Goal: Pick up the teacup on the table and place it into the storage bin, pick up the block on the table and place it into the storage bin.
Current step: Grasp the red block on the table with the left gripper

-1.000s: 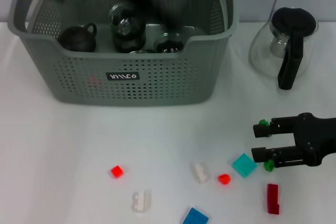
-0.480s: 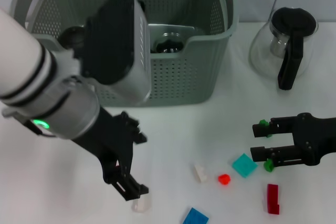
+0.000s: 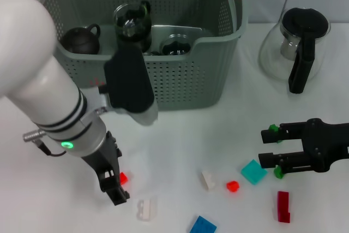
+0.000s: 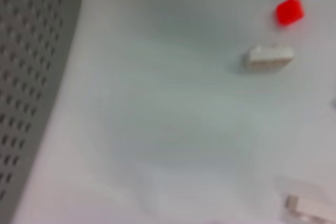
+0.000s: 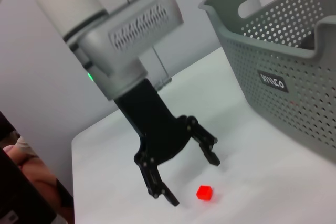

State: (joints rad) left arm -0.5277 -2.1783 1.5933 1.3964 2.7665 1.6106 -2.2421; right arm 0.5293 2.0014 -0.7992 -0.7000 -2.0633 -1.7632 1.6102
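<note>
My left gripper (image 3: 112,181) hangs spread wide over the small red block (image 3: 121,178), lower left of the head view — I should centre, descend, then pinch. The storage bin (image 3: 180,85) waits above; my right gripper (image 3: 267,147) idles open.

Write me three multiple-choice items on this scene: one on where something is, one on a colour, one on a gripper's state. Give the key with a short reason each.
1. Where is the left gripper?
A. Inside the storage bin
B. Low over the table at the small red block
C. At the glass jug

2. What colour is the square block nearest the right gripper?
A. Teal
B. Yellow
C. Black

3. How do the left gripper's fingers stand?
A. Shut on a teacup
B. Shut on a white block
C. Open, holding nothing

Key: B, the left gripper hangs in front of the storage bin with the small red block beside its fingers. A, the teal block lies by the right gripper. C, the right wrist view shows the fingers spread, the block lying free on the table.
</note>
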